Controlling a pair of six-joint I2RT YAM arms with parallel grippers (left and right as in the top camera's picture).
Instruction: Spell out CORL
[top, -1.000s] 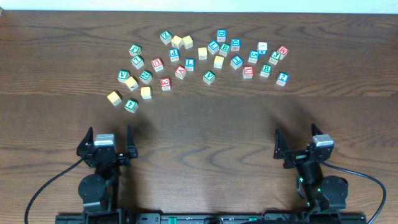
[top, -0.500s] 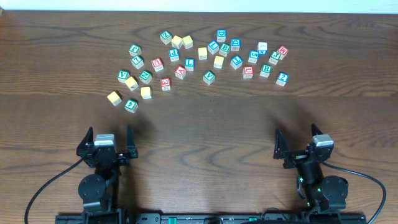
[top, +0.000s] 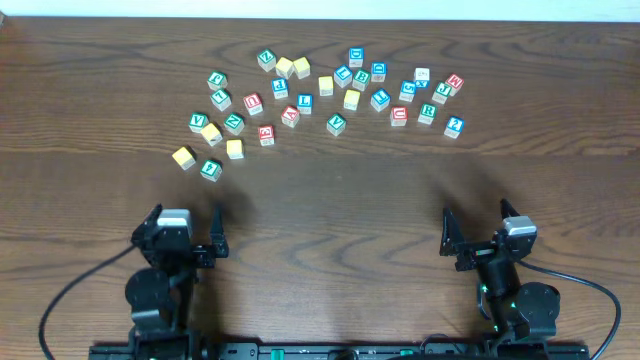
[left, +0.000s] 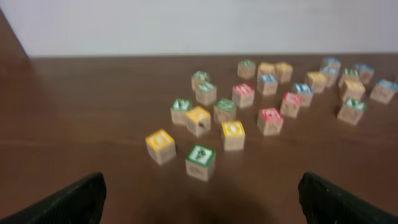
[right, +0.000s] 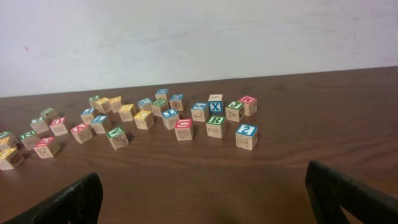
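Observation:
Small lettered wooden cubes lie scattered across the far half of the brown table (top: 330, 200). A green R cube (top: 428, 113) (right: 216, 124) sits at the right of the scatter. A blue L cube (top: 304, 102) lies near the middle. Several yellow-faced cubes are among them, two nearest at the left (top: 184, 157) (top: 234, 148), also seen in the left wrist view (left: 160, 144) (left: 233, 134); their letters are too small to read. My left gripper (top: 185, 222) (left: 202, 205) and right gripper (top: 477, 222) (right: 205, 199) stand open and hold nothing, well short of the cubes.
Red, green and blue lettered cubes fill the rest of the scatter, among them a green one (top: 210, 169) closest to my left gripper and a blue "2" cube (top: 454, 126) at the right end. A pale wall runs behind the table's far edge.
My left arm has shifted a little to the right and turned slightly. The right arm and the cubes have not moved.

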